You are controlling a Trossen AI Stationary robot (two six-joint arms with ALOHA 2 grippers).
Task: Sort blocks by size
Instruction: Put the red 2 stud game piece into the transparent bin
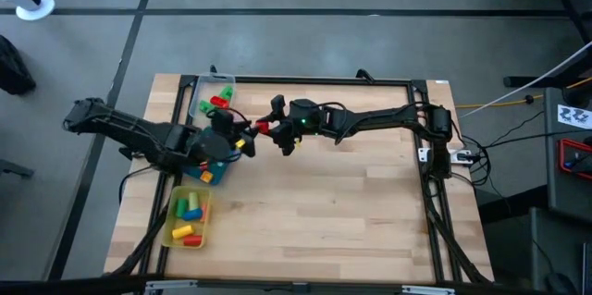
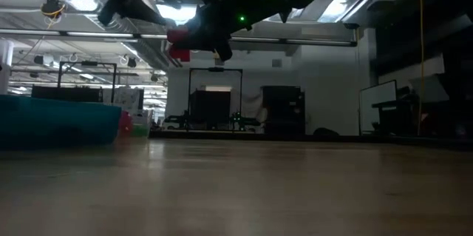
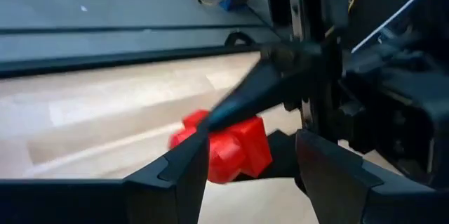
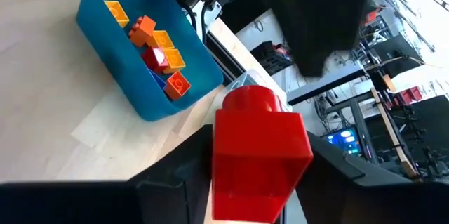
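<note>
A handover of a red brick point(image 4: 258, 155) is judged under way above the tabletop point(image 1: 324, 212), right of the blue tray point(image 4: 133, 69). The brick is clamped in the right pincer point(image 4: 256, 182). The left pincer point(image 3: 252, 164) stands spread wide about it, holding nothing. Next, carriage to the matching tray is called for

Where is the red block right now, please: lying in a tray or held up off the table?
Held up, outside the trays. The red block sits between the right gripper fingers, above the table.
</note>
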